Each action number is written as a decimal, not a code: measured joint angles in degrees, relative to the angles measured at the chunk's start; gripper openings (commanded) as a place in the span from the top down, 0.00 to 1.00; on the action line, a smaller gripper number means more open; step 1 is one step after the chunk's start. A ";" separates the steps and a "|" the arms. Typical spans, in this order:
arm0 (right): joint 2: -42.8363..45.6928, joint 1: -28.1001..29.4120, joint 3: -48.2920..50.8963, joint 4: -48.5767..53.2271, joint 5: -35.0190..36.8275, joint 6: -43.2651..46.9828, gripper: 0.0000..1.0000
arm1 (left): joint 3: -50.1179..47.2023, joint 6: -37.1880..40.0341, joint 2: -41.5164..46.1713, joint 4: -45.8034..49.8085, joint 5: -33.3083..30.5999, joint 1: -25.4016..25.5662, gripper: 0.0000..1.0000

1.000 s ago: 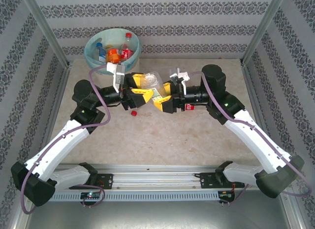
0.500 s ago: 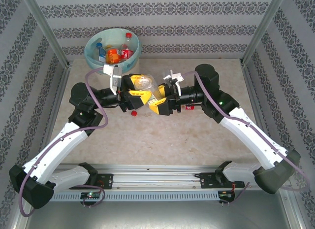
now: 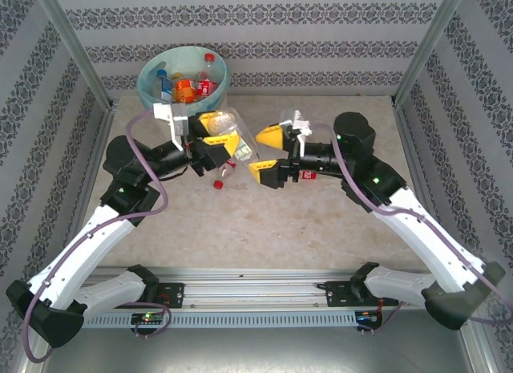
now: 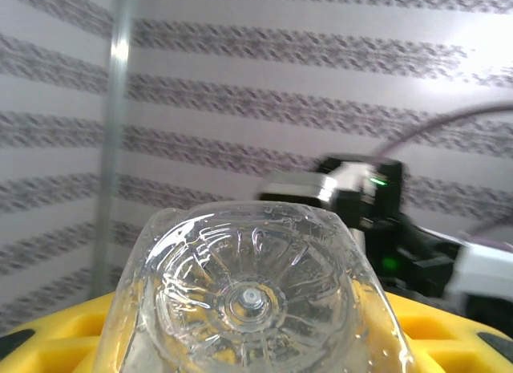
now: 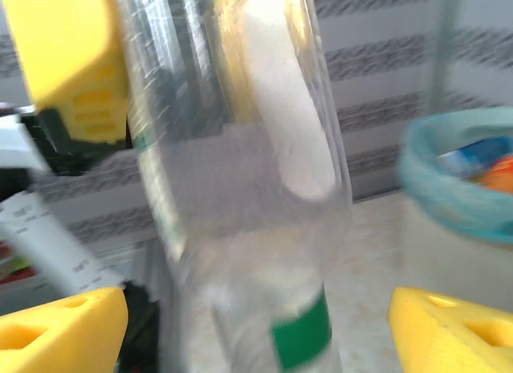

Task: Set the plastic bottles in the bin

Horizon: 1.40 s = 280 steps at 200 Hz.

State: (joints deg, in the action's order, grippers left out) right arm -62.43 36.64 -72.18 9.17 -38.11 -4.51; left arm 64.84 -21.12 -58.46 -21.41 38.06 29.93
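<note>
Clear plastic bottle [image 3: 239, 140], one, clamped in left gripper [image 3: 218, 131]; right gripper [image 3: 264, 152] released, jaws wide. One bin [image 3: 144, 84], at least three bottles [image 3: 207, 83] inside. Beige table [image 3: 264, 220]; striped walls [image 3: 264, 36].

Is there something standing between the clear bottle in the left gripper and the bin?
Nothing visible does. The clear bottle, held in the left gripper, is near the bin, whose mouth is open, with other bottles lying inside.

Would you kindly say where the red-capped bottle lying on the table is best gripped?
Probably mid-body, from above, with the jaws across its width: the red-capped bottle lies on its side on the table, cap toward the near left.
</note>
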 measured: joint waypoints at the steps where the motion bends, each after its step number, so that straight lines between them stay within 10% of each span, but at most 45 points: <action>1: 0.20 0.00 0.11 -0.04 0.35 0.00 0.15 | 0.37 0.37 -0.04 0.39 -0.61 0.00 0.63; 89: 11.23 -0.02 6.03 -3.37 25.38 3.63 0.17 | 27.47 19.06 -19.12 17.70 -33.64 -11.30 0.70; 238: 13.88 -0.02 9.38 -0.04 28.28 3.87 0.19 | 35.06 17.18 -40.52 29.99 -22.80 -21.42 0.70; 261: 13.88 -0.02 9.49 0.17 28.48 3.87 0.19 | 35.04 17.18 -41.31 30.95 -21.99 -21.42 0.62; 280: 13.86 -0.02 9.49 0.48 28.52 3.89 0.19 | 34.91 17.16 -41.38 31.56 -21.64 -21.42 0.34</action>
State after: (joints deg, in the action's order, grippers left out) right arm -48.58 36.62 -62.70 9.65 -9.58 -0.62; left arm 99.74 -3.97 -99.83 10.15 16.43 8.51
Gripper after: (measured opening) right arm 0.807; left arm 0.542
